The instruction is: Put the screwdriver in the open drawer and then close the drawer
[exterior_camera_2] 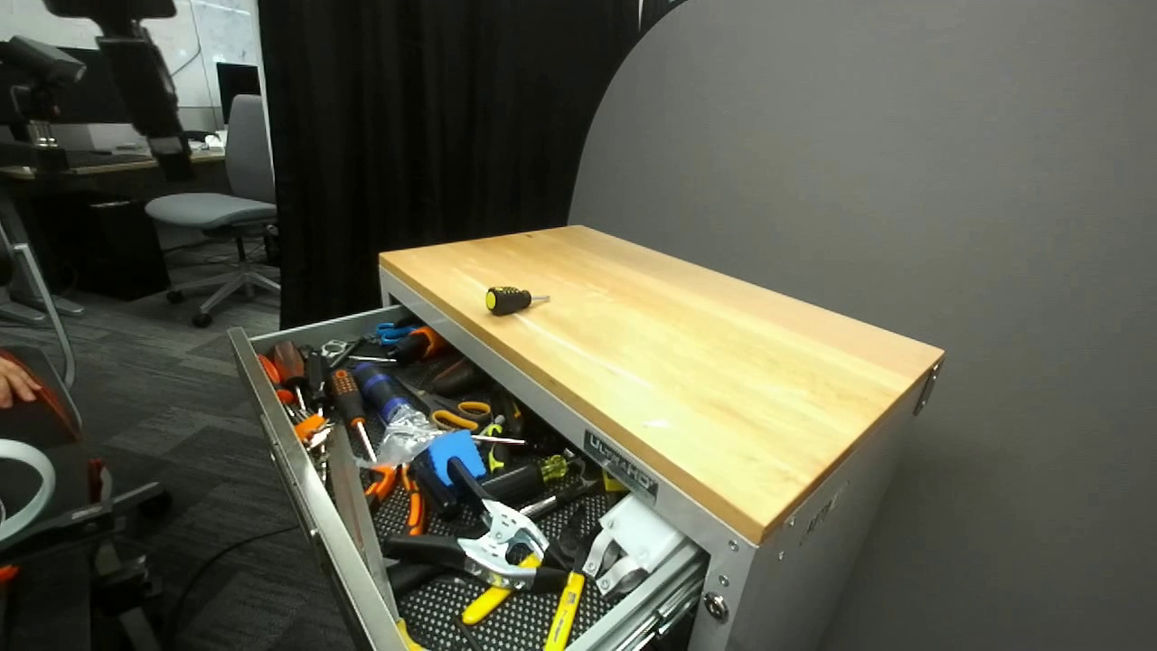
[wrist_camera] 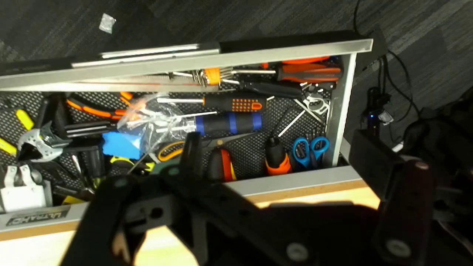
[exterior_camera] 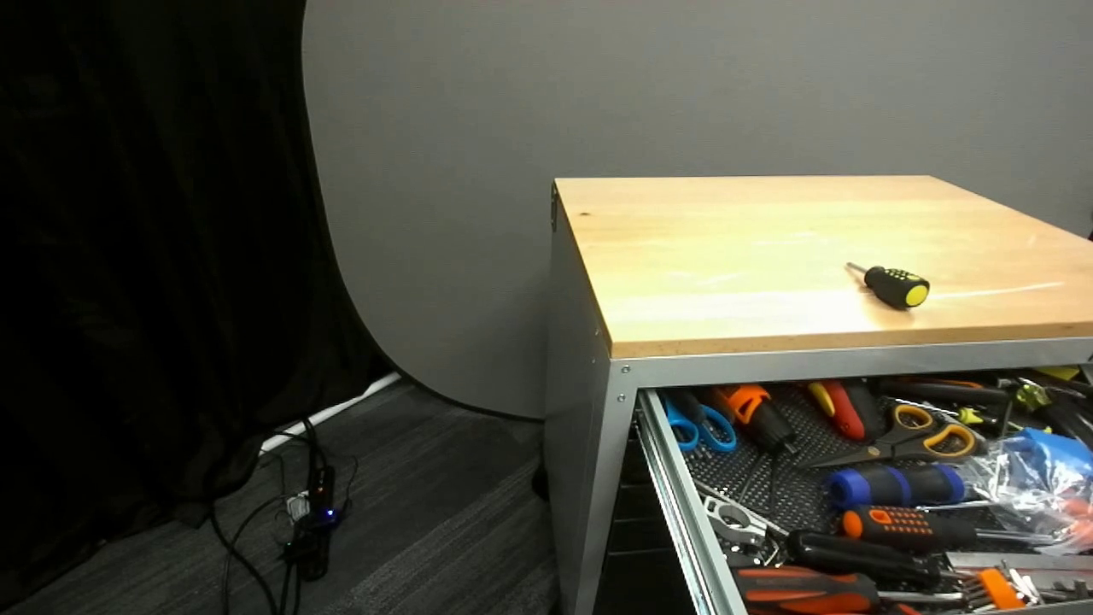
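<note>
The gripper [wrist_camera: 282, 153] is spread wide in the wrist view, with a broad gap between its two fingers [wrist_camera: 373, 162]. The stubby screwdriver [exterior_camera_2: 509, 300], yellow and black at the handle, lies on its side on the wooden counter [wrist_camera: 33, 247], lower than the gripper and apart from it. In both exterior views the butt of its handle faces the edge above the drawer [wrist_camera: 343, 111], and the short shaft points back across the wood. In an exterior view the gripper [exterior_camera_2: 176, 163] hangs higher than the counter and the drawer.

The drawer is pulled out and crowded with tools, below and ahead of the gripper. In the gap between the fingers show blue-handled scissors [wrist_camera: 310, 151] and a black-and-orange tool [wrist_camera: 278, 159]. A red, yellow and black tool [wrist_camera: 223, 162] shows just beside one finger. Farther ahead of the gripper are a blue-and-black tool handle [wrist_camera: 229, 123] and, beyond it, a black-and-orange-handled screwdriver [wrist_camera: 233, 102]. Out past that same finger lie a crumpled clear plastic bag [wrist_camera: 162, 111] and, farther from the gripper, a metal spring clamp [wrist_camera: 40, 144]. On the gripper's opposite side, beyond the drawer's end wall, a dark corded device [wrist_camera: 374, 107] glows with a small blue light.
</note>
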Controlling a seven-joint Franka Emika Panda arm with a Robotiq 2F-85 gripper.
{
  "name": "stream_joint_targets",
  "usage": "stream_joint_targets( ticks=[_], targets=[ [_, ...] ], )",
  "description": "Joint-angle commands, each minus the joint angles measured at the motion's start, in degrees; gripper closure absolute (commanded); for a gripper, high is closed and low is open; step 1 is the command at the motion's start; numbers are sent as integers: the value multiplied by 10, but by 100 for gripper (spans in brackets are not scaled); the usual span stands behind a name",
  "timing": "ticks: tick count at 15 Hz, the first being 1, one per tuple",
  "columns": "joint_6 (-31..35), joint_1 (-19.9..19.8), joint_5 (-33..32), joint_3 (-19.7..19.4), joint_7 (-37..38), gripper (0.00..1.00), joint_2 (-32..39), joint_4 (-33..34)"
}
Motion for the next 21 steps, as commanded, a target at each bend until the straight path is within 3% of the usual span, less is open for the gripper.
stream_joint_targets(
  ticks=[1,9,16,21],
  targets=[
    [69,-38,-40,35,7,0,144,94],
    [65,-47,-212,-7,18,0,385,300],
    [77,5,-263,-65,46,0,537,399],
    [71,44,-294,-112,72,0,587,450]
  ],
)
